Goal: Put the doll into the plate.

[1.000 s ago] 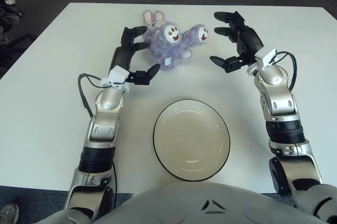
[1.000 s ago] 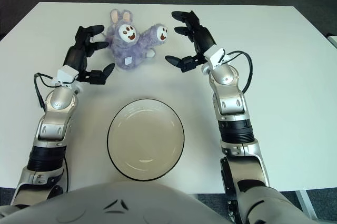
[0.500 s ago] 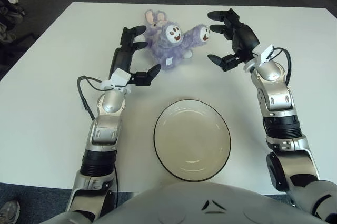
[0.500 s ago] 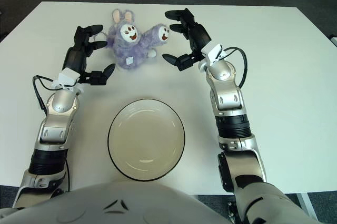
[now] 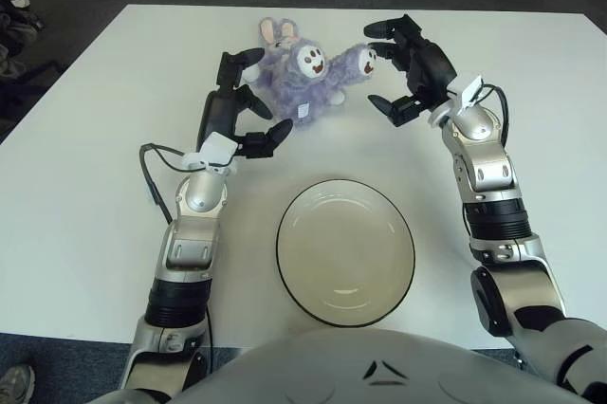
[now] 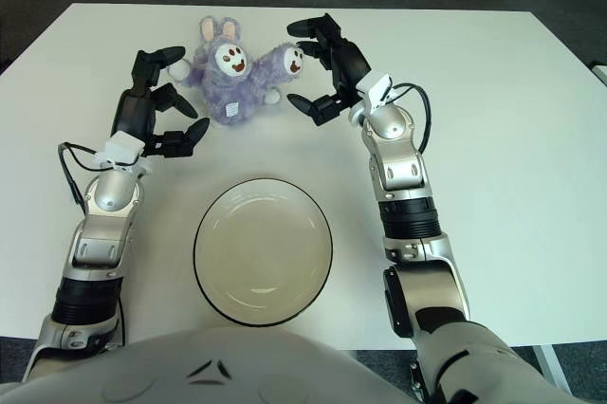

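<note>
A purple plush doll point(image 5: 305, 80) with two white foot soles and bunny ears lies on the white table point(image 5: 85, 176) near its far edge. A cream plate point(image 5: 345, 250) with a dark rim sits on the table nearer to me. My left hand point(image 5: 245, 101) is open just left of the doll, its fingers spread close to the plush body. My right hand point(image 5: 403, 67) is open just right of the doll, its fingers point(image 5: 381, 29) close to the doll's right-hand foot. Neither hand holds the doll.
The table's far edge point(image 5: 332, 9) runs right behind the doll, with dark floor beyond. A black cable point(image 5: 152, 176) loops off my left forearm. My torso point(image 5: 379, 366) fills the bottom of both views.
Both hands have moved inward toward the doll; the right hand has come leftward up to its right-hand foot. The doll and plate have not moved.
</note>
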